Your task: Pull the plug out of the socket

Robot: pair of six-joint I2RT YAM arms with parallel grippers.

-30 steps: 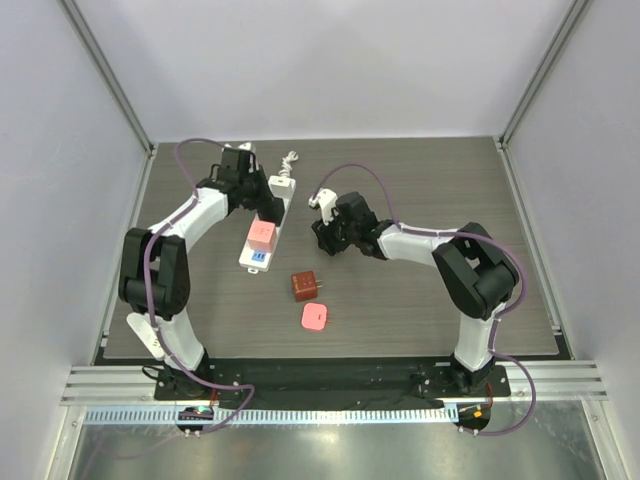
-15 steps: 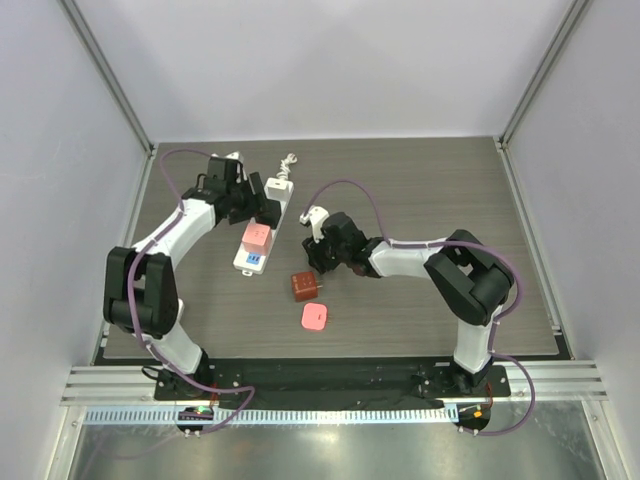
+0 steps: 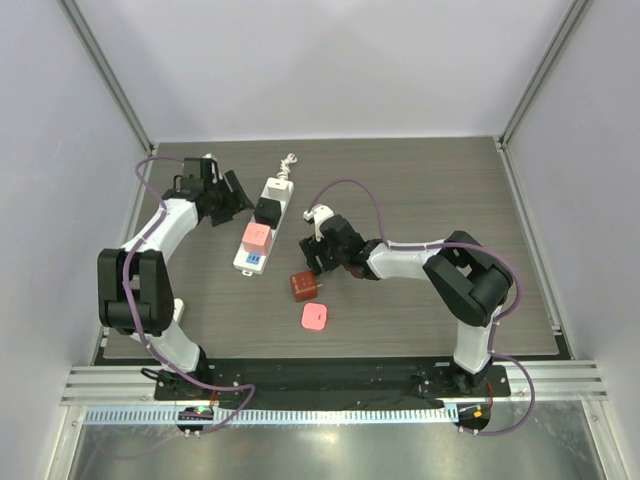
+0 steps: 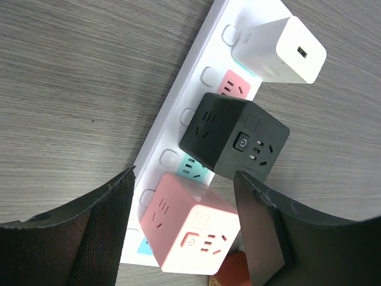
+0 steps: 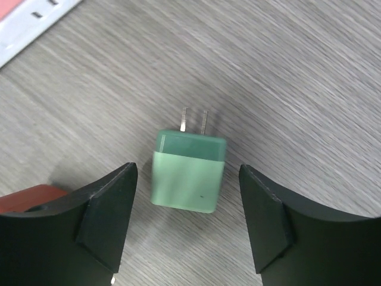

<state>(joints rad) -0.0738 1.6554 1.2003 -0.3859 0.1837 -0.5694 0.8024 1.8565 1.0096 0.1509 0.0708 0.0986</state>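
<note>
One wood-grain tabletop [image 3: 420, 230] carries everything you work with. On it the socket [image 3: 262, 228], a long white strip, lies slanted left of centre between your two arms, where either can reach it.

Your left pincer [image 3: 230, 196] hangs just beside the strip's left edge, jaws wide apart and holding nothing. I judge it is held in the air, clear of the strip. Your right pincer [image 3: 316, 256] is low on the strip's right, also open and gripping nothing.

Three bodies sit in the outlets: a black cube adapter [image 4: 235, 140], a pink cube adapter [image 4: 190, 229] and a white charger [image 4: 283, 50], so pulling likely remains.

A dark red cube [image 3: 304, 287] and a pink plug [image 3: 314, 318] lie loose, apart from the strip. Smallest, a green plug [image 5: 189, 176] lies flat between the right fingers with a gap on each side.
</note>
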